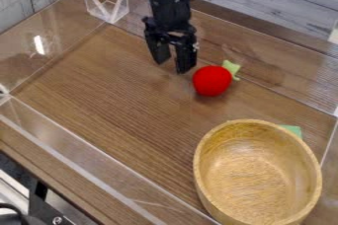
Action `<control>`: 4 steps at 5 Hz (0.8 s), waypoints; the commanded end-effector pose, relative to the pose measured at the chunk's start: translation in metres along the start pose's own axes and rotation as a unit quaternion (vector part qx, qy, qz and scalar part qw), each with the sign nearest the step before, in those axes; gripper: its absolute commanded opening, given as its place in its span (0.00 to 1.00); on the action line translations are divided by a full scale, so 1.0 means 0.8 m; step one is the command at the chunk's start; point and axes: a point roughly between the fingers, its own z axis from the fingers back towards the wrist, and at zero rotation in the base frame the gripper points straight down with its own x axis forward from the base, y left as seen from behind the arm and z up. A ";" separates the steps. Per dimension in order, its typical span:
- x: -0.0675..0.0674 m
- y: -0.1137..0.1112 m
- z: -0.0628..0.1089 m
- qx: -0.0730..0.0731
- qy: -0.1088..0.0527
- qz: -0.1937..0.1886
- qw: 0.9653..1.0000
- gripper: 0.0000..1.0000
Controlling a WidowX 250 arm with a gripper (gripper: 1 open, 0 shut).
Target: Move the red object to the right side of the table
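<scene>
The red object (211, 80), a small round bright-red ball with a pale green leafy tip at its upper right, lies on the brown wood-grain table (106, 101) right of centre. My black gripper (171, 62) hangs pointing down just to the upper left of the ball, a small gap apart from it. Its two fingers stand open with nothing between them.
A round light wooden bowl (259, 179) sits at the front right corner, with a small green tag (292, 130) by its rim. Clear acrylic walls (53, 130) edge the table. A clear bracket (105, 4) stands at the back left.
</scene>
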 end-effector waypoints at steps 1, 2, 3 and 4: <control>0.010 -0.011 0.005 0.012 -0.027 -0.005 1.000 1.00; 0.022 -0.023 -0.002 0.014 -0.035 0.011 0.999 1.00; 0.033 -0.033 -0.011 0.016 -0.038 0.023 0.999 1.00; 0.034 -0.031 -0.010 0.018 -0.039 0.016 0.999 1.00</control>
